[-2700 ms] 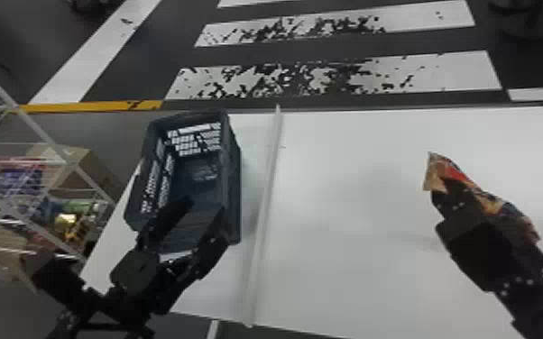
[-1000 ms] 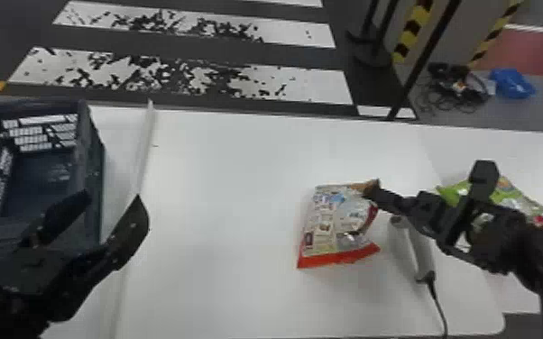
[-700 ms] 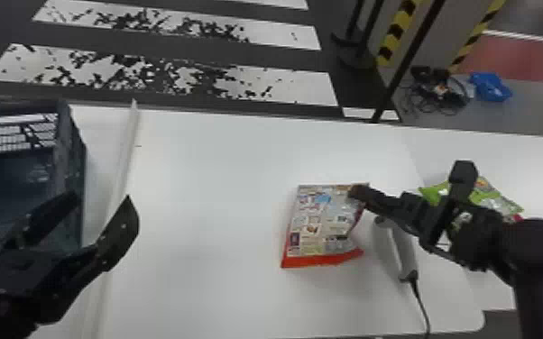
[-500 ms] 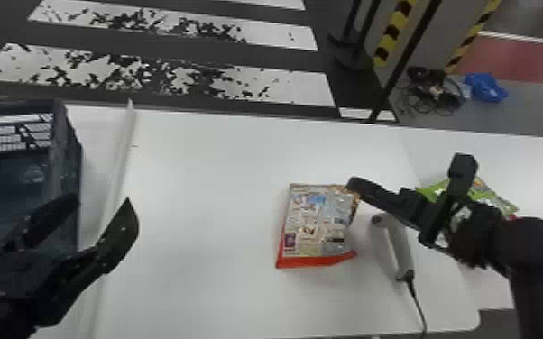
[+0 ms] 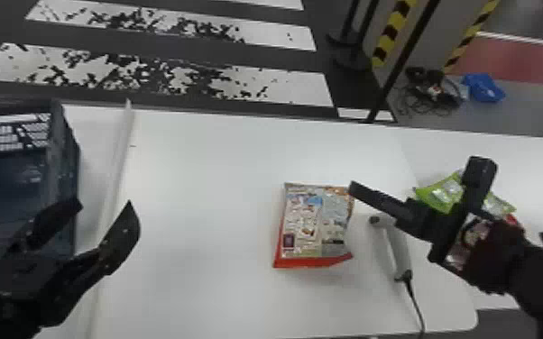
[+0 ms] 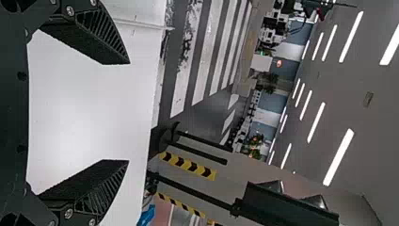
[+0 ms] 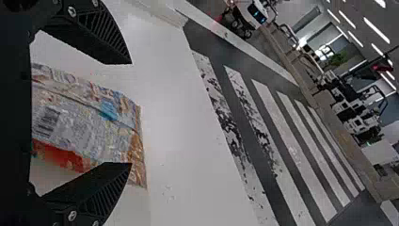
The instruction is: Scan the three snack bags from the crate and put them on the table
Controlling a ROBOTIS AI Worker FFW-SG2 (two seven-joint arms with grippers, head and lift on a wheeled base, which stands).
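A snack bag [image 5: 311, 225] with a red edge lies printed back up on the white table. My right gripper [image 5: 417, 176] is open to its right, one fingertip close to the bag's upper right corner. In the right wrist view the bag [image 7: 87, 120] lies beyond the parted fingers of the gripper [image 7: 131, 113]. The handheld scanner [image 5: 396, 248] rests right of the bag. A green snack bag [image 5: 442, 194] and a reddish one [image 5: 467, 234] are partly covered by my right arm. Beside the crate [image 5: 65, 148], my left gripper [image 5: 105, 206] stands open; its own wrist view shows the gripper [image 6: 129, 112] with nothing between its fingers.
A raised white strip [image 5: 115, 167] crosses the table just right of the crate. The scanner's cable [image 5: 415, 304] runs off the near edge. Beyond the table's far edge, a black post [image 5: 401, 63] rises and a blue item [image 5: 483, 88] lies on the floor.
The head view has turned rightward. The bag was at the right gripper's fingers earlier; it now lies on the table, let go, and the gripper has drawn slightly away from it.
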